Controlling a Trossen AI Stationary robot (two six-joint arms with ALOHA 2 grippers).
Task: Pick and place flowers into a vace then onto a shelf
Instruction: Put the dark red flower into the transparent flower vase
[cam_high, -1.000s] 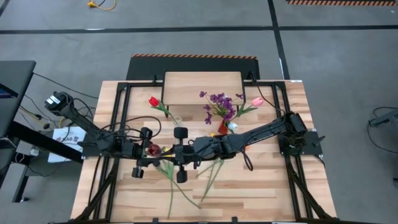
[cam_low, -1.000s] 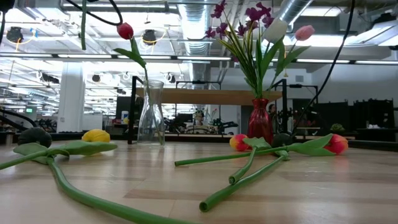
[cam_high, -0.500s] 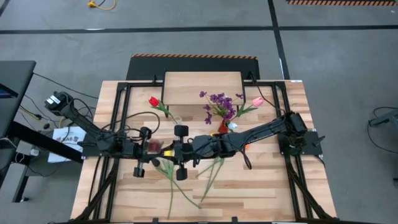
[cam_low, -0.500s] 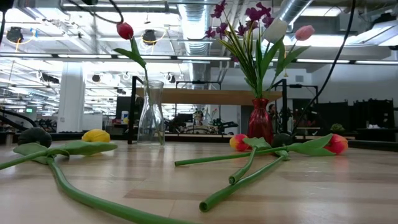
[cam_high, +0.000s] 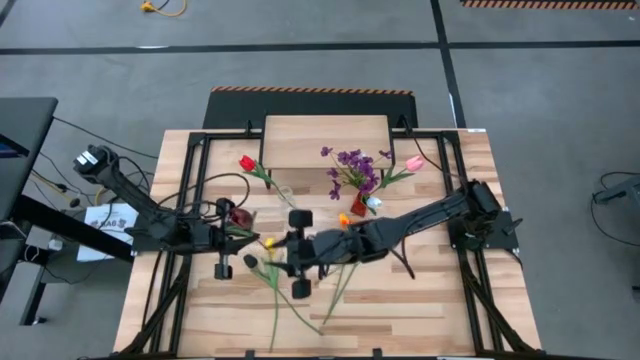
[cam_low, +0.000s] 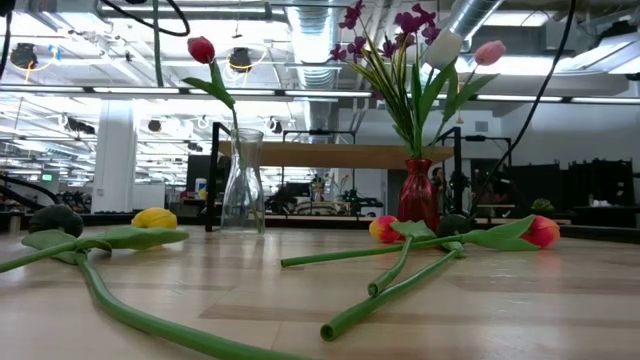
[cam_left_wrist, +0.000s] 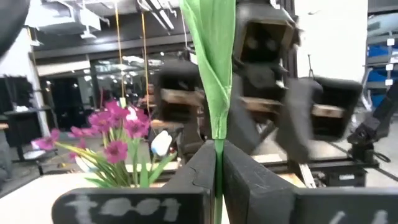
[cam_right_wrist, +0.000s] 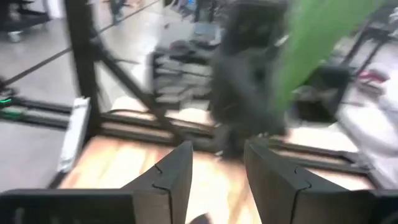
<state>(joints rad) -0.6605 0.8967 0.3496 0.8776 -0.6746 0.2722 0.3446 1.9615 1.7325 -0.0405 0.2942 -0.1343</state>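
A dark maroon tulip (cam_high: 240, 213) is held in the air over the table's left half. My left gripper (cam_high: 248, 235) is shut on its green stem (cam_left_wrist: 214, 74). My right gripper (cam_high: 275, 252) stands open just to its right, facing it, with nothing between its fingers (cam_right_wrist: 177, 168). The stem's lower end (cam_low: 157, 40) hangs into the top of the low view. A clear vase (cam_low: 243, 190) holds a red tulip (cam_high: 247, 163). A red vase (cam_low: 418, 190) holds purple blossoms (cam_high: 355, 168), a pink tulip and a white one. The shelf (cam_high: 325, 140) stands at the far edge. My left gripper pinches the tulip's green stem (cam_left_wrist: 215, 144) between its two fingers, which reach in about level from the table's left side and lie across the stem. The stem stands roughly upright, a leaf rising above the fingers. The flower is lifted clear of the table.
Loose tulips lie on the table: a yellow head (cam_low: 153, 218), a dark head (cam_low: 55, 218), an orange one (cam_low: 385, 228) and a red one (cam_low: 540, 230), with long stems (cam_low: 400, 275) across the near middle. Black frame rails (cam_high: 195, 170) run along both sides.
The maroon tulip has passed from my right gripper to my left. The left gripper has shut on the stem and turned at the wrist, and the flower's head has swung toward the far edge. My right gripper has opened, let go and drawn back a little toward the table's right edge.
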